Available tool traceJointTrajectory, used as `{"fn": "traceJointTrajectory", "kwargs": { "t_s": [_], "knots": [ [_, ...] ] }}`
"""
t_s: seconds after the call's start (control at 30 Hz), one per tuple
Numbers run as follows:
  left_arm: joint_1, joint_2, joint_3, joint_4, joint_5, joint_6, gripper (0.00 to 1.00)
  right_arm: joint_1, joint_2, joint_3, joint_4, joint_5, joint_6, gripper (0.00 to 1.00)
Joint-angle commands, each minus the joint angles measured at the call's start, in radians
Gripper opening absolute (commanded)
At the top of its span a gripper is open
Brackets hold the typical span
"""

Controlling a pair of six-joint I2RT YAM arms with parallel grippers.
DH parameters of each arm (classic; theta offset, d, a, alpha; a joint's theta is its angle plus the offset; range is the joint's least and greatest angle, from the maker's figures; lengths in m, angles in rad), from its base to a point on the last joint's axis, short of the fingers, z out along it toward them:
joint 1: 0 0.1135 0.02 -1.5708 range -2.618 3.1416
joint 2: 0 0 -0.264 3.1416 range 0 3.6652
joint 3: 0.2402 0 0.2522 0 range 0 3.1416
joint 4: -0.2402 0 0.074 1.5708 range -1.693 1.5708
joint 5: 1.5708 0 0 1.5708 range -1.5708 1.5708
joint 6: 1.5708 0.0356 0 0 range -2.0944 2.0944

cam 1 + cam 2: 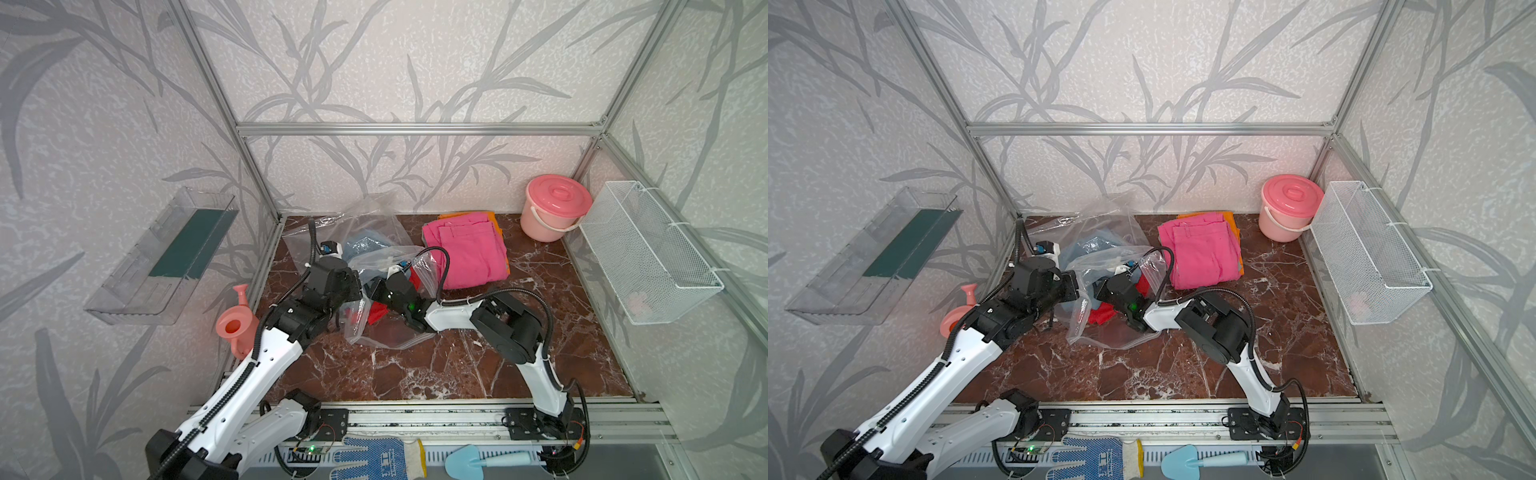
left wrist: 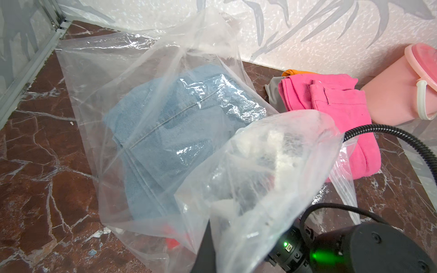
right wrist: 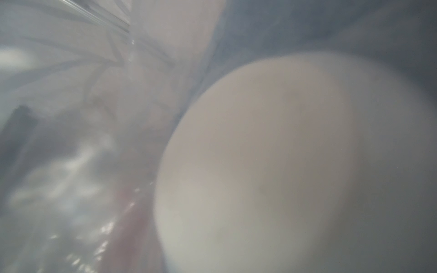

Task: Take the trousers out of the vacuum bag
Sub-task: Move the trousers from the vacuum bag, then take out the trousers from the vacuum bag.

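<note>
The clear crinkly vacuum bag [image 1: 374, 232] [image 1: 1100, 237] [image 2: 142, 71] lies at the back left of the marble floor. Blue denim trousers [image 1: 365, 245] [image 2: 170, 132] and red trousers [image 1: 378, 311] [image 1: 1100, 313] are inside it. Hot pink trousers [image 1: 469, 249] lie outside to the right, stacked on orange [image 1: 492, 218] and grey [image 2: 274, 94] ones. My left gripper [image 1: 355, 289] [image 2: 207, 236] is shut on the bag's film at its mouth. My right gripper [image 1: 374, 291] reaches into the bag, its jaws hidden by plastic. The right wrist view is blurred, filled by the white valve disc [image 3: 272, 165].
A lidded pink bucket [image 1: 557, 208] stands at the back right beside a white wire basket [image 1: 648, 253] on the right wall. A pink watering can [image 1: 239, 324] sits at the left edge, below a clear wall tray [image 1: 166, 253]. A dotted glove [image 1: 374, 457] and a blue trowel [image 1: 469, 459] lie in front.
</note>
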State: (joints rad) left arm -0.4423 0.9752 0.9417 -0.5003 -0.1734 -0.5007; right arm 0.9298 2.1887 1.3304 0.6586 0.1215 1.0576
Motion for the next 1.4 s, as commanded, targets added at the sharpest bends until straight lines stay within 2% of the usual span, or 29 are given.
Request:
{"fn": "traceJointTrajectory", "kwargs": {
  "t_s": [0.0,0.17,0.33,0.53,0.7,0.93,1.03,1.17,1.37],
  "knots": [
    [0.011,-0.033,0.022,0.023,-0.08,-0.001,0.0,-0.061,-0.051,0.12,-0.077,0.005,-0.08,0.16],
    [0.013,-0.006,0.074,0.06,-0.101,0.039,0.0,-0.08,-0.059,0.19,-0.132,-0.023,-0.108,0.12],
    [0.016,0.047,0.123,0.054,-0.126,0.065,0.0,-0.065,-0.139,0.123,-0.11,-0.022,-0.101,0.11],
    [0.03,0.052,0.141,0.074,-0.13,0.065,0.0,-0.018,-0.225,0.038,-0.133,0.057,-0.157,0.11],
    [0.037,0.068,0.165,0.077,-0.128,0.067,0.0,0.008,-0.189,-0.02,-0.097,0.075,-0.115,0.11],
    [0.039,0.075,0.178,0.08,-0.103,0.063,0.0,0.031,-0.08,0.046,-0.142,0.054,-0.09,0.11],
    [0.04,0.077,0.175,0.077,-0.109,0.065,0.0,0.036,-0.076,0.07,-0.155,0.052,-0.1,0.1],
    [0.044,0.083,0.171,0.072,-0.108,0.06,0.0,0.032,-0.157,0.044,-0.148,0.084,-0.153,0.09],
    [0.047,0.077,0.145,0.061,-0.108,0.055,0.0,-0.03,-0.292,-0.015,-0.196,0.12,-0.176,0.09]
  ]
}}
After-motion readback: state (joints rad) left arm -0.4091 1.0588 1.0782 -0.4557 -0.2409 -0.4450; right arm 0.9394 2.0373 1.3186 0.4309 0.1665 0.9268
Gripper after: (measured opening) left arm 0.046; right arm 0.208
